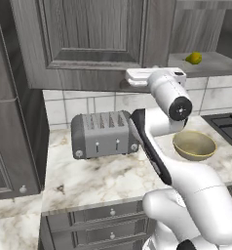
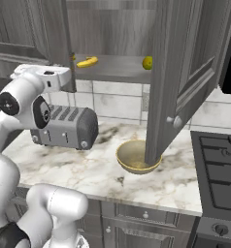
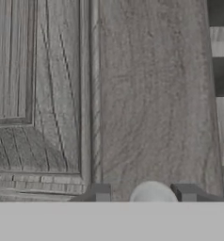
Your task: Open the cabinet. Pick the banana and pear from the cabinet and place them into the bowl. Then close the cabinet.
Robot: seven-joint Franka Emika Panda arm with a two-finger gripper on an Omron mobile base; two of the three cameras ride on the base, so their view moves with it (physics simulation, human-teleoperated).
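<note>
So your pincer [image 3: 144, 195] is parked right at the dark grey wood-grain wall cabinet [image 3: 132, 94]. In the hand view its two dark tips sit at the bottom of the frame with the small round pale metal knob [image 3: 151, 192] between them. The tips are apart, standing either side of the knob, but I honestly can't tell if they're actually squeezing it or just flanking it.

In the left base view the white hand is up at the lower edge of the cabinet door [image 1: 88, 39], centre of the frame, just above the grey four-slot toaster [image 1: 104, 134].

In the right base view, the other door [image 2: 180, 77] hangs swung open on the right side of the frame, and you can see the grey inner shelf [image 2: 117, 70] near the top. The curved yellow banana [image 2: 87, 62] lies on it towards the left, and the small lumpy yellow-green pear [image 2: 147, 62] sits further right, partly behind the edge of the open door. They're well apart from each other.

The shallow round tan-yellow bowl [image 2: 133, 156] is down on the marble countertop [image 2: 88, 169], to the right of the toaster, near the black stove [image 2: 219, 164]. Nothing in it as far as I can see.
</note>
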